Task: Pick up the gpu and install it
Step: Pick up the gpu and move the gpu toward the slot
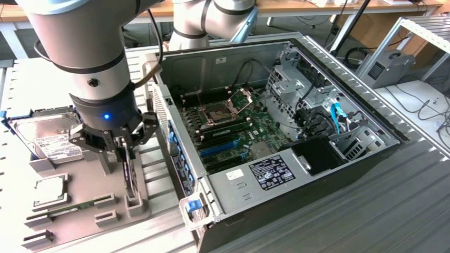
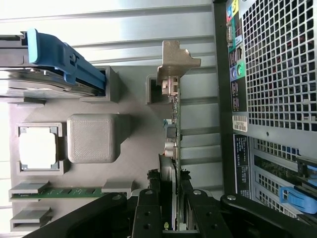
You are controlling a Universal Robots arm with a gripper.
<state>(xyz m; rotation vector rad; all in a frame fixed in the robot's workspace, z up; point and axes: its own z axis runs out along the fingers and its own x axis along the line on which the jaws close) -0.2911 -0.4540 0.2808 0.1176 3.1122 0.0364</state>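
The fingers are drawn narrow against both faces of the gpu, gripping its upper edge near one end. The gpu stands on edge in a slot of the grey holder, its pale metal bracket at the far end, just beside the open computer case.

The card looks light and stiff but fragile. The pinch spans both cooler and board, and a straight lift would likely spare the slot.

Also on the holder are a hard drive, a processor and a memory stick. Holder and case rest on a ribbed metal table, with cluttered benches and cables beyond.
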